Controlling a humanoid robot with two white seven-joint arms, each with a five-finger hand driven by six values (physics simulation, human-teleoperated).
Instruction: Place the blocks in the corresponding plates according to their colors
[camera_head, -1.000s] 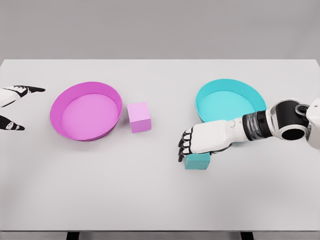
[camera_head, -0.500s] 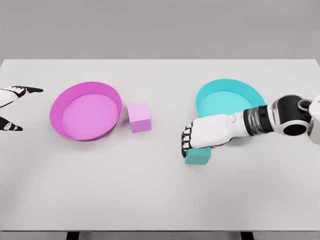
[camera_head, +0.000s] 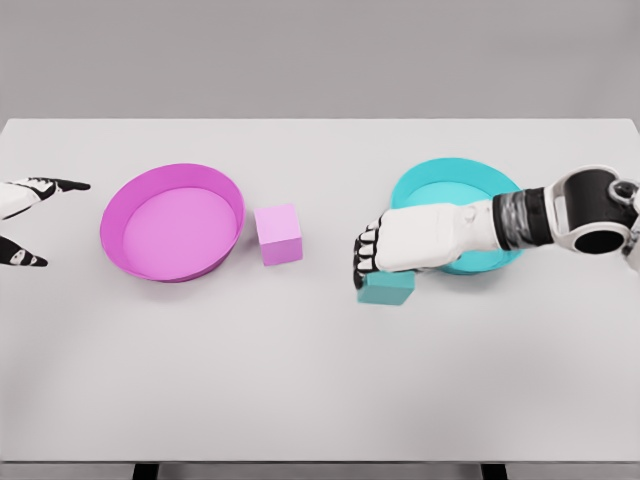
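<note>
Magenta plate (camera_head: 118, 205), pink block (camera_head: 279, 234), teal plate (camera_head: 440, 180), teal block (camera_head: 386, 290), white table (camera_head: 300, 380).

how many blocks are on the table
2. The pink block sits just right of the pink plate. The teal block is under the right hand, left of the teal plate. Nothing suggests more are hidden.

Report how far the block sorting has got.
Done: nothing; both plates are empty. In hand: the right hand grips the teal block beside the teal plate. Left: drop it there, then move the pink block, on the table beside the pink plate. The left hand waits open at the left edge.
</note>
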